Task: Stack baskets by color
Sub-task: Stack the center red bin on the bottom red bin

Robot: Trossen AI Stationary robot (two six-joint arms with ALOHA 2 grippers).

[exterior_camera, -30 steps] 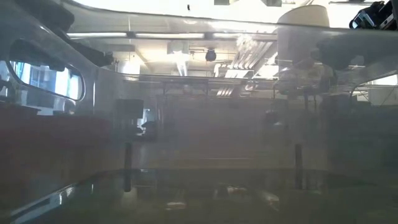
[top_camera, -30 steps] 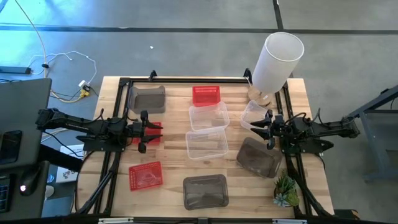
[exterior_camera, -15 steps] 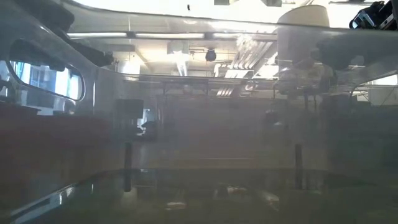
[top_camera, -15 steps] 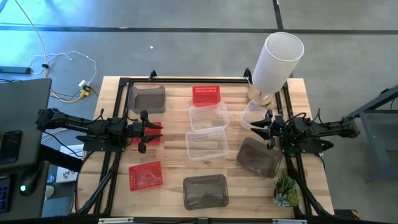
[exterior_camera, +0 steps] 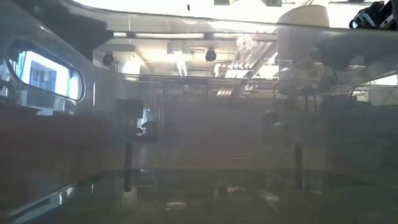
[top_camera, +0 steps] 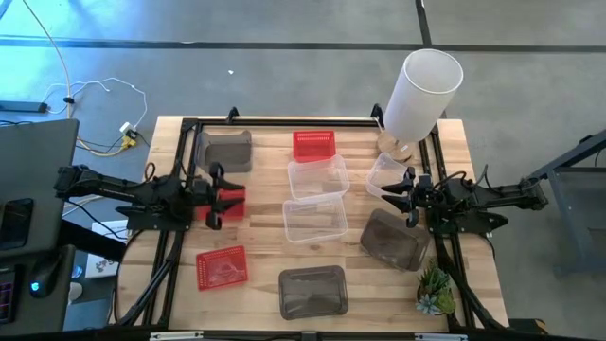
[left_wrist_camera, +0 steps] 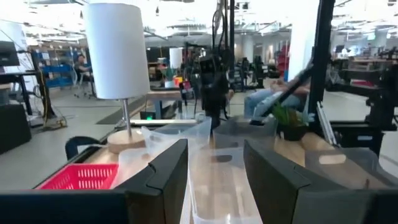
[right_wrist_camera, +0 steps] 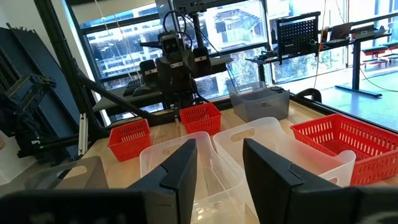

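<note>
Baskets lie scattered flat on the wooden table [top_camera: 265, 242]. The red ones are at the far middle [top_camera: 313, 145], the near left [top_camera: 221, 267] and just beside my left gripper [top_camera: 232, 200]. Two clear ones [top_camera: 317, 176] [top_camera: 315, 219] sit in the middle and a third [top_camera: 385, 173] at the right. Grey ones rest at the far left [top_camera: 224, 150], near middle [top_camera: 313, 292] and right [top_camera: 393, 239]. My left gripper [top_camera: 214, 196] [left_wrist_camera: 214, 149] hangs open over the left side, above that red basket's edge. My right gripper [top_camera: 410, 197] [right_wrist_camera: 219, 146] hangs open at the right.
A tall white cylinder lamp [top_camera: 421, 90] stands at the far right corner and a small green plant [top_camera: 436, 289] at the near right corner. A black frame [top_camera: 284, 121] runs along the table's edges. The low view looks through a murky basket wall.
My left gripper has risen a little and tipped its fingers upward, so more of the red basket beside it shows. The baskets lie where they were.
</note>
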